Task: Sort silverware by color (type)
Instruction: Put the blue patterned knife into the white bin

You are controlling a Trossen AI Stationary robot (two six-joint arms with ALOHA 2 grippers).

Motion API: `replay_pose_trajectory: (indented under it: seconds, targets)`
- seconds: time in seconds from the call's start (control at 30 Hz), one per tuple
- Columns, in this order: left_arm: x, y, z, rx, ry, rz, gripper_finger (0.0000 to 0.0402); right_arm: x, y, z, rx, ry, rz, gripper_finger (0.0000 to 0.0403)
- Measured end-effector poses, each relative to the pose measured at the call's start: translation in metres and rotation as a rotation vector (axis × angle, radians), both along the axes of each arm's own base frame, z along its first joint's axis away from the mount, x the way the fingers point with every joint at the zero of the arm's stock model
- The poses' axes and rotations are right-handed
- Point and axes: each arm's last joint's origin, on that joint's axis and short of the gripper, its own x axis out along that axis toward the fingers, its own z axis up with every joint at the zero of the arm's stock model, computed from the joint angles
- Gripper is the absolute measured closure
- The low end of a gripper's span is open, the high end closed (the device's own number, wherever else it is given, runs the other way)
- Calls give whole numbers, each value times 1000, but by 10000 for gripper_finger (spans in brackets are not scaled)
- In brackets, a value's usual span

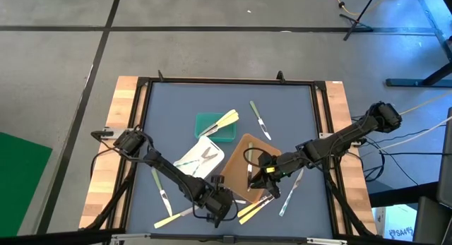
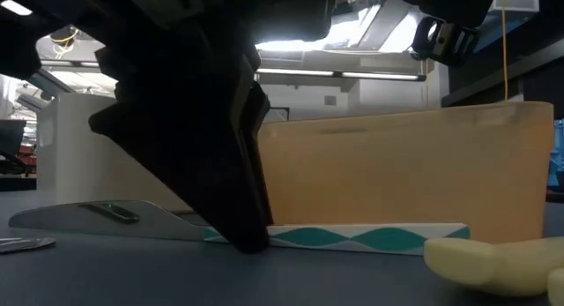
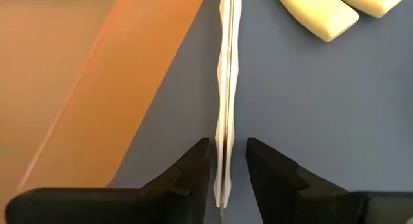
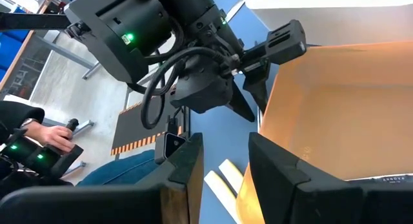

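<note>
**Clerk:** Left tool (image 3: 227,146), nearest item: down at the near edge of the bench (image 1: 162,104), prongs apart, one on each side of a thin whitish utensil (image 3: 224,88). Not yet clamped; a gap shows on one side.

**Checker:** Why that stance?

**Clerk:** Likely lined up along the handle so the prongs close across its narrow width. The utensil stands on its narrow edge on the bench, just beside the brown tray (image 1: 236,153).

**Checker:** Larger items?

**Clerk:** Brown tray, middle of the bench. White tray (image 1: 212,145) next to it, a few pale utensils inside. Green tray (image 1: 208,121) farther back, cream utensils (image 1: 227,120) propped across its rim, so apparently the cream bin.

**Checker:** Right tool?

**Clerk:** Right tool (image 4: 226,162) hangs over the brown tray, prongs apart, nothing between them.

**Checker:** Loose stock?

**Clerk:** Two cream handles (image 3: 316,11) near the left tool and several more utensils scattered about, unsorted.
</note>
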Motion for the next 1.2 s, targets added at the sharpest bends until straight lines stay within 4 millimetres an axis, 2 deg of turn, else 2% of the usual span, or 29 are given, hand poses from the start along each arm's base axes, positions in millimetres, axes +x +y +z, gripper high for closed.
replay_pose_trajectory:
  seconds: [0.37,0.7,0.87,1.2]
  targets:
    - [0,-1,-1,8,-1,1,377,-1,0,-1,-6,11,-1,292]
    - [0,-1,4,-3,9,-11,385,-1,0,-1,-7,15,-1,292]
    - [7,-6,20,-46,4,-27,386,-1,0,-1,-7,15,-1,292]
    - [20,-14,76,-46,8,-130,384,0,-1,-1,-11,8,-13,292]
